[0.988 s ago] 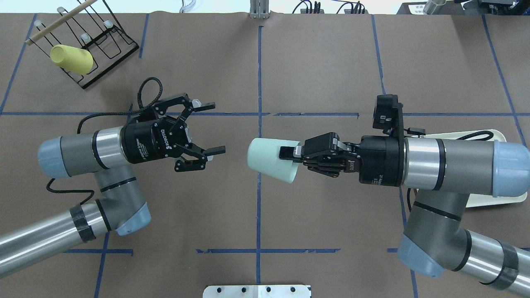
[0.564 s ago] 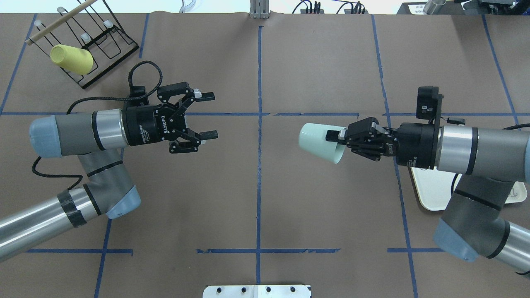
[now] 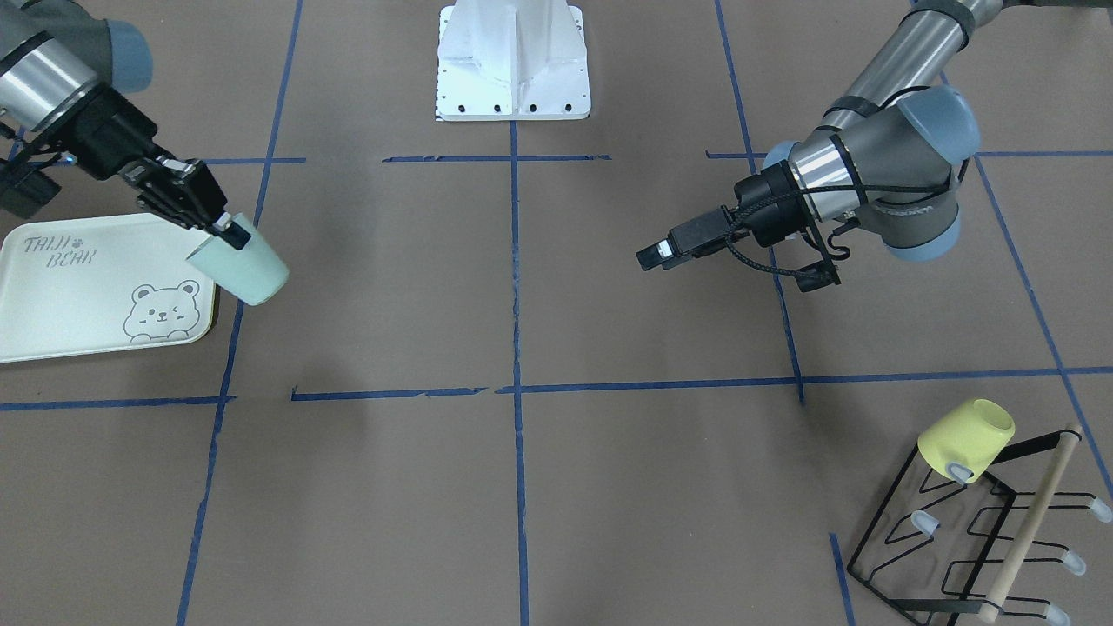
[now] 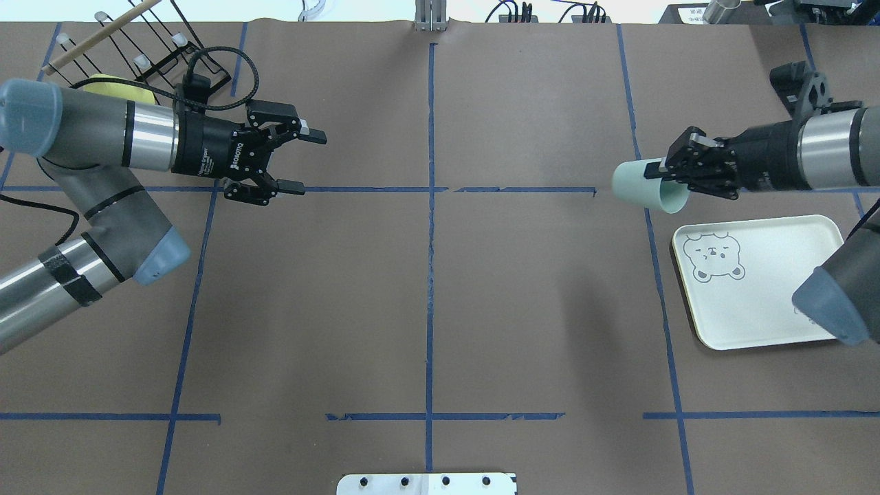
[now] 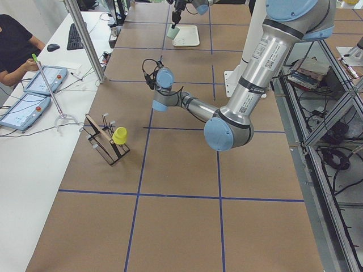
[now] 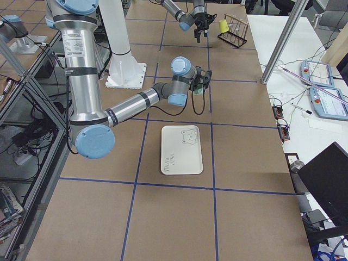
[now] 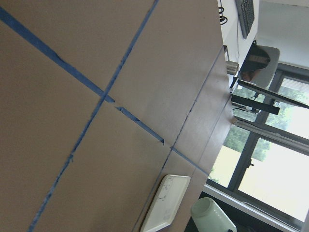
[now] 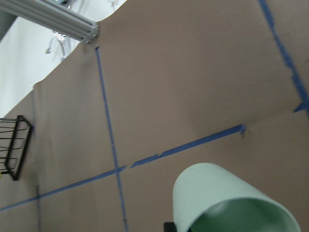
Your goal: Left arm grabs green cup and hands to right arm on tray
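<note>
Item: green cup point(image 4: 643, 187) — tilted, rim clamped in right tool point(image 4: 665, 168), above the table point(image 4: 426, 309), just off the far corner of the tray point(image 4: 770, 323).
Idle: left tool point(image 4: 307, 162) — fingers apart, empty.
Done: hand-over, apparently.
Left: cup onto tray.

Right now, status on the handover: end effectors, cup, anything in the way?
Left end effector open, empty. Right end effector shut on green cup, held tilted beside the tray, not yet set down. Nothing seen between them.

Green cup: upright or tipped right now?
Tipped. The green cup lies nearly sideways in the air, mouth toward the right gripper clamped on its rim, base pointing away; not on the tray.
</note>
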`<action>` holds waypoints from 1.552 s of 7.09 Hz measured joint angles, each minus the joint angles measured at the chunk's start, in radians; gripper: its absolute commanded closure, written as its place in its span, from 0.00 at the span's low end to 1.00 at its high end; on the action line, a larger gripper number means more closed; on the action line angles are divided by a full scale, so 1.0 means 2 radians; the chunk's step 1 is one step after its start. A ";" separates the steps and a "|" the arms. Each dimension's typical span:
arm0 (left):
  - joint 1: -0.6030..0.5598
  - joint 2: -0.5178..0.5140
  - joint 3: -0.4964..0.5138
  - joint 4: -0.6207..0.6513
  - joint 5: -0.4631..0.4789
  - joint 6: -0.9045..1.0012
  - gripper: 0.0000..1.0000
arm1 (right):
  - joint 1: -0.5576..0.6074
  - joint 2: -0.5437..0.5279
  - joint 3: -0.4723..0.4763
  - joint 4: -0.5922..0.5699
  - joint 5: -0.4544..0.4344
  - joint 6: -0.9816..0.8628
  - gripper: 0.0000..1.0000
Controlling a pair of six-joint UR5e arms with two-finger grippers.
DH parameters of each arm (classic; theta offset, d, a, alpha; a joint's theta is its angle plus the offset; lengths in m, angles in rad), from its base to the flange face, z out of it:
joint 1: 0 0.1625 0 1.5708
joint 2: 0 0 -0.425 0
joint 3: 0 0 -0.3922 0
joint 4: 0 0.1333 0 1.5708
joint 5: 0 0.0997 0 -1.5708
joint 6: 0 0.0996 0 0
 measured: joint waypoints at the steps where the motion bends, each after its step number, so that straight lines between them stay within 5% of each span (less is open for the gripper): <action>1: -0.015 0.001 -0.001 0.047 -0.029 0.059 0.00 | 0.031 -0.003 0.005 -0.075 0.023 -0.067 0.99; 6: -0.062 0.058 -0.001 0.147 -0.070 0.254 0.00 | 0.048 -0.090 0.024 -0.315 0.018 -0.429 0.99; 11: -0.069 0.059 -0.001 0.165 -0.070 0.268 0.00 | -0.024 -0.090 0.009 -0.365 -0.029 -0.473 0.97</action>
